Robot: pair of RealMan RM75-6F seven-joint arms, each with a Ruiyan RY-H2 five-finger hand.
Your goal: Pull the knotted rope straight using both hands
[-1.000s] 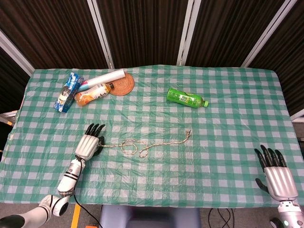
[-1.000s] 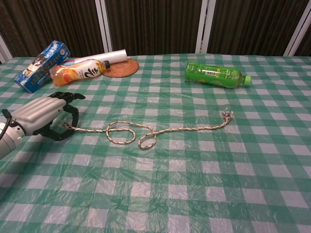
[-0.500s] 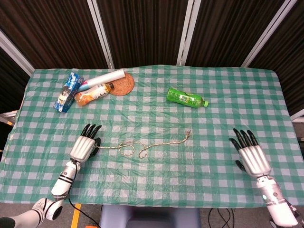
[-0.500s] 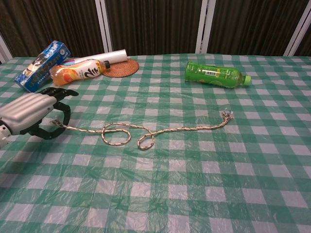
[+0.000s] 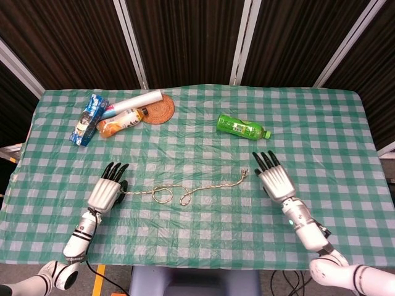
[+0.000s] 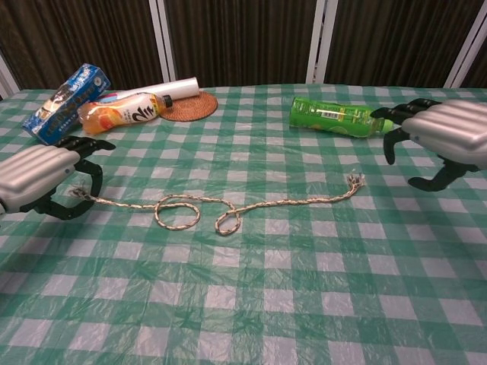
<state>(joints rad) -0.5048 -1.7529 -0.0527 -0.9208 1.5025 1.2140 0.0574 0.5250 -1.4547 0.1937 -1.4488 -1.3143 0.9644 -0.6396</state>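
Pinching one frayed end of the rope (image 6: 228, 209), the fingers (image 6: 82, 144) of the left hand (image 6: 42, 181) curl down over it against the green checked cloth of the worktop (image 5: 203, 234). From that grasp the rope runs flat across the cloth toward the right hand, passing through a loose knot of two loops about halfway along, then on to its free frayed end (image 6: 354, 180), which lies untouched. The right hand (image 6: 445, 137) hangs above the cloth just beyond that free end and apart from it; its dark fingers (image 6: 407, 107) are spread and gently curved, grasping nothing, thumb hooked below the palm.

Farther from the robot than the rope's free end, a green bottle (image 5: 242, 127) lies on its side, cap pointing away from the knot. Beyond the rope's held end, near the far edge of the worktop, sits a cluster: an orange drink bottle (image 5: 121, 121) on its side, a white roll (image 5: 137, 100) just behind it, a round woven coaster (image 5: 160, 110) touching the roll's end, and a blue carton (image 5: 88, 118) on the outer side.
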